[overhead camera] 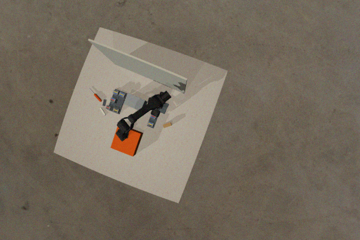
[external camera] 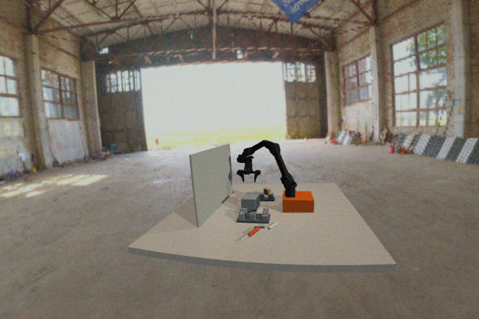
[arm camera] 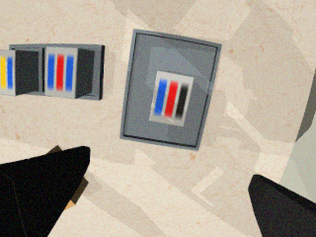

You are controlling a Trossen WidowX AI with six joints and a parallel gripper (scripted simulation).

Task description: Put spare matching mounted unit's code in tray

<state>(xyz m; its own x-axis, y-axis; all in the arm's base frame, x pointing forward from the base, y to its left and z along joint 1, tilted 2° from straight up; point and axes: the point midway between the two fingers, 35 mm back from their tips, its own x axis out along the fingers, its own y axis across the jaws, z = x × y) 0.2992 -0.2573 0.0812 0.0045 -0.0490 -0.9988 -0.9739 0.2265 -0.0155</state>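
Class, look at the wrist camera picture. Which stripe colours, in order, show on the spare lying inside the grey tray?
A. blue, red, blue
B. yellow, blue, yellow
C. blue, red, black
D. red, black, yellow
C: in the wrist view the spare lying in the tray shows blue, red and black stripes, and the gripper hangs above it with its jaws wide apart and nothing between them.

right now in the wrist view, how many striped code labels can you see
3: blue-red-black label on the spare in the tray; blue-red-blue label on a spare to its left; yellow-blue label cut off at the left edge. Others may be hidden.
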